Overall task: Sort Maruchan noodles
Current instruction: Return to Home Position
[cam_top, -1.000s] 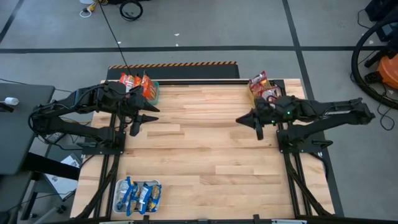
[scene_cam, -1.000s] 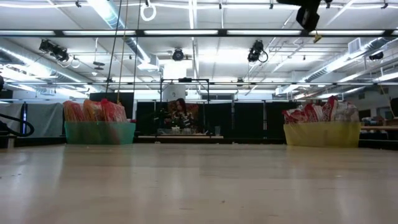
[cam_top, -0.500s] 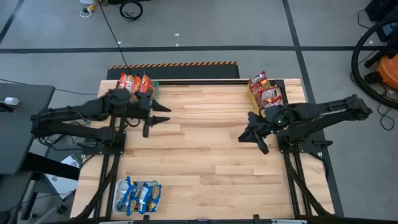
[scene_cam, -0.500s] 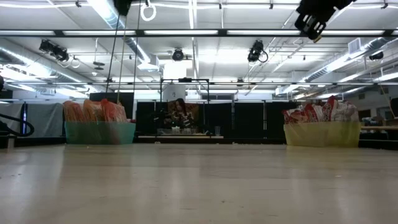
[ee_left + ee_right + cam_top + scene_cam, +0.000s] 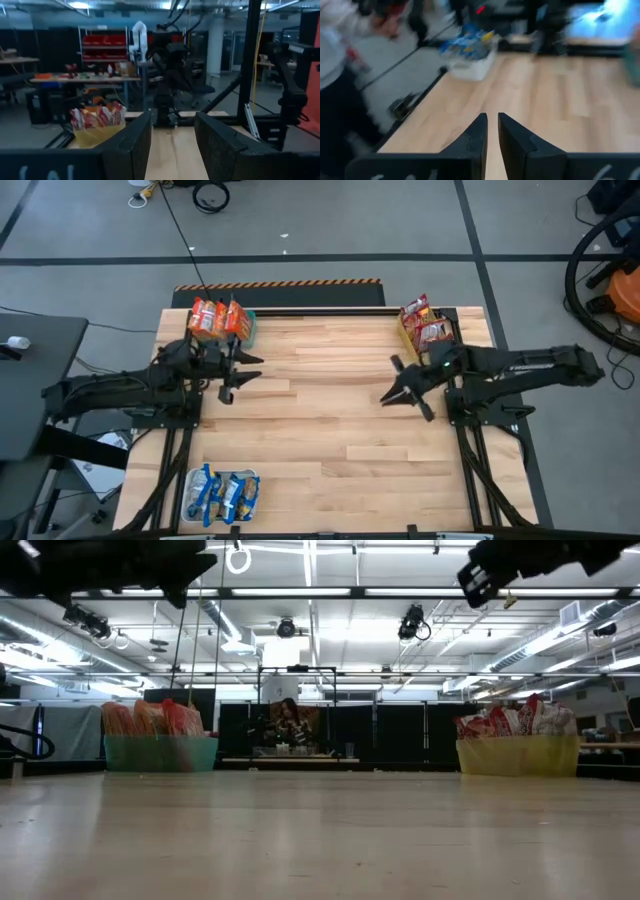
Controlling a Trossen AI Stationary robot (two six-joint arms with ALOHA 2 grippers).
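Observation:
All the noodle packets I can see sit in three trays. Orange packets [image 5: 218, 316] stand in a teal tray [image 5: 160, 752] at the far left corner. Red-and-white packets [image 5: 426, 328] fill a yellow tray [image 5: 517, 755] at the far right, also seen in the left wrist view as the yellow tray [image 5: 96, 134]. Blue-and-yellow packets [image 5: 224, 494] lie in a white tray [image 5: 470, 70] at the near left. My left gripper [image 5: 240, 376] hovers open above the table's left part. My right gripper [image 5: 392, 388] hovers above the right part, its fingers [image 5: 479, 134] drawn together to a narrow slit, and holds nothing.
Bare wooden tabletop [image 5: 320, 430] lies between and in front of both grippers. In the low view both arms are high above it, the left gripper [image 5: 110, 565] and the right gripper [image 5: 515, 562] at the picture's top. A black-and-yellow striped bar [image 5: 278, 283] runs behind the far edge.
Both arms have swung above the table. My left arm has dropped a little, so its gripper now shows in the low view. My right gripper dipped toward the near edge, then came back a little and turned toward the near left corner.

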